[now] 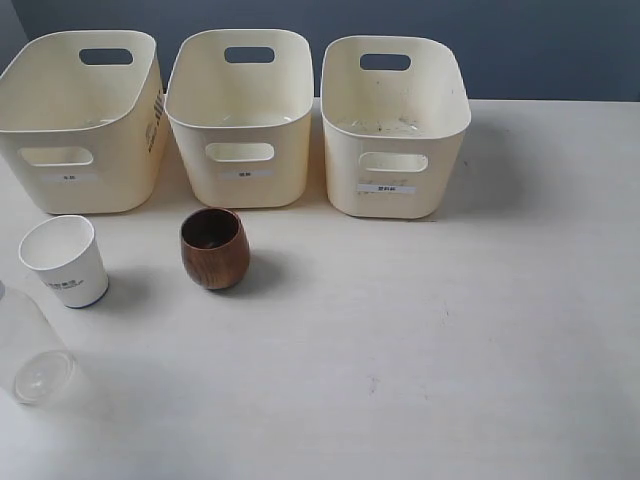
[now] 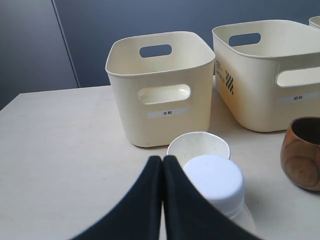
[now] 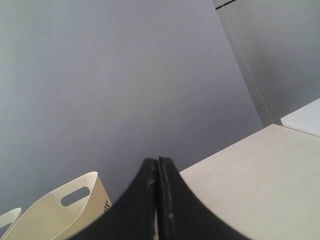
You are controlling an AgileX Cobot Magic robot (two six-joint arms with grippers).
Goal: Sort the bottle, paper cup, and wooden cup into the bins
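Three cream bins stand in a row at the back: left bin (image 1: 80, 120), middle bin (image 1: 240, 115), right bin (image 1: 392, 125). The white paper cup (image 1: 65, 260) stands upright in front of the left bin. The dark-brown wooden cup (image 1: 214, 248) stands upright in front of the middle bin. The clear bottle (image 1: 28, 345) stands at the left edge, part cut off. My left gripper (image 2: 162, 160) is shut and empty, just beside the bottle's white cap (image 2: 214, 182), with the paper cup (image 2: 198, 146) behind it. My right gripper (image 3: 157, 162) is shut, empty, held high above the table.
The pale table (image 1: 450, 340) stretches to the right and front of the cups. A dark blue-grey wall (image 1: 520, 40) runs behind the bins. Neither arm shows in the exterior view.
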